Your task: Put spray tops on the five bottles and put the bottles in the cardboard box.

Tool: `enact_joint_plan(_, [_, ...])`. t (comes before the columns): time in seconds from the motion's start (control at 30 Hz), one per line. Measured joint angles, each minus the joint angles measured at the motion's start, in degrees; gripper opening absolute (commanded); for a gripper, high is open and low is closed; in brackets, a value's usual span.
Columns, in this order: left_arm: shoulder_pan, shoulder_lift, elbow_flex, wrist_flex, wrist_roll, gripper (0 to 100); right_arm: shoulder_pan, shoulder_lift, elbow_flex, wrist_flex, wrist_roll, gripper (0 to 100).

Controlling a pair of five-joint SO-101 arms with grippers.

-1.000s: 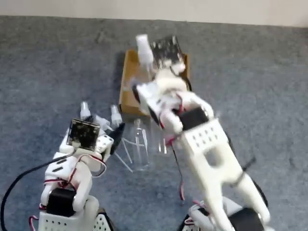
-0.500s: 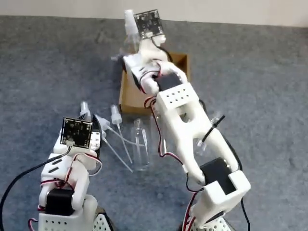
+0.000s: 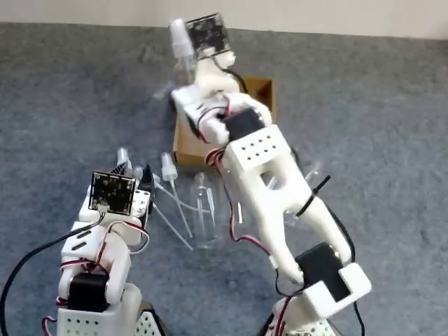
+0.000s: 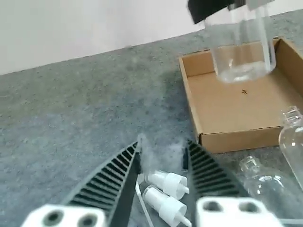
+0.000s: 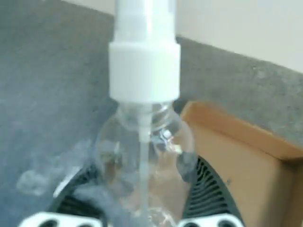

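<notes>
The left gripper [image 4: 161, 150] sits on the near-left side of the brown cardboard box [image 3: 186, 150], well apart from it. Its jaws are spread and hold nothing. Two loose white plastic spray tops [image 4: 168, 182] lie on the grey carpet [image 3: 63, 91] between its fingertips. A third loose top [image 3: 168, 166] lies a little closer to the box, its thin dip tube trailing away from it.

Just in front of the box's near wall lie the uncapped clear plastic bottles [image 3: 203, 210]. Their necks point toward the box and their long axes run roughly from near to far.

The right gripper [image 5: 142, 194] is clamped around the body of a clear plastic bottle [image 5: 144, 151] that already wears a white spray top [image 5: 144, 64]. This bottle is held about upright with its top uppermost. In the left wrist view its base [image 4: 239, 66] shows against the box's open floor, near the far wall and not touching the cardboard.

The box lies to the right of the held bottle, and the next move probably brings the bottle nearer, toward the left gripper. The right arm is the one placed to do it. An upright bottle may tip as it lands.
</notes>
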Motion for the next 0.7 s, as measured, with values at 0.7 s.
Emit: enact_joint_plan(0.7, [4.6,0.2,-2.3,0.3,0.2,29,-9.8,-30.9,27.0,0.2,0.1,0.5])
